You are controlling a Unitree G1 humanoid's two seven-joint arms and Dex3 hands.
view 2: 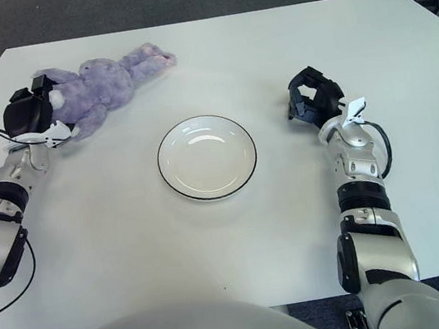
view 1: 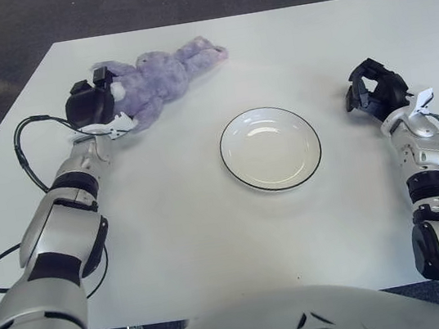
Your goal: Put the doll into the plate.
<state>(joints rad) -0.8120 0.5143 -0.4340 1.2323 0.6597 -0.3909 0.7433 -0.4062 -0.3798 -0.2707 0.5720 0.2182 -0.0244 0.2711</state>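
The purple doll lies flat at the far left of the white bench, well apart from the plate, which sits empty near the middle. The left hand is at the doll's lower end, touching it; whether its fingers have closed on the plush I cannot tell, since the hand's dark back hides them. The right hand shows right of the plate, fingers loosely curled, holding nothing. The step in hand looks like moving the doll rightward, toward the plate. Next calls for a lift of the soft body, then a carry rightward over the plate's rim
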